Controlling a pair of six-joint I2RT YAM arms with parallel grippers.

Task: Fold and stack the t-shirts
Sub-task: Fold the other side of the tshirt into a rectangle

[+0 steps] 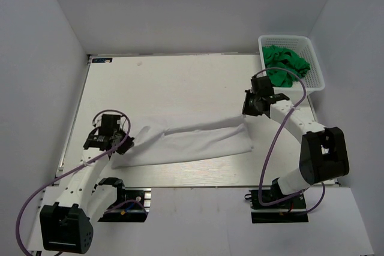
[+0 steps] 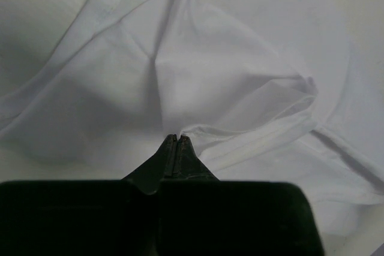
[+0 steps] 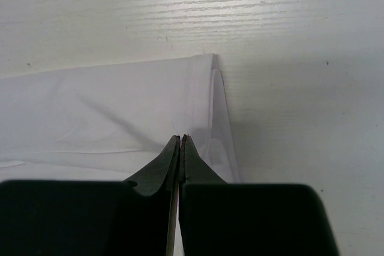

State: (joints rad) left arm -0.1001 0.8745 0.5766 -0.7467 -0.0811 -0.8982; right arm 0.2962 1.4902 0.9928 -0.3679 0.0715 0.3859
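Dark label (image 1: 102, 60), far left of basket (image 1: 317, 70): print too small to read. White shirt (image 1: 198, 142): plain, creased, drawn into a long band on table (image 1: 180, 76), left of basket and nearer. Long axis left-to-right, right end slightly farther back. Left gripper (image 2: 177, 139): pinched on left-end fold. Right gripper (image 3: 181, 139): pinched on right-end hem. Green shirts (image 1: 285, 64): bunched inside basket.
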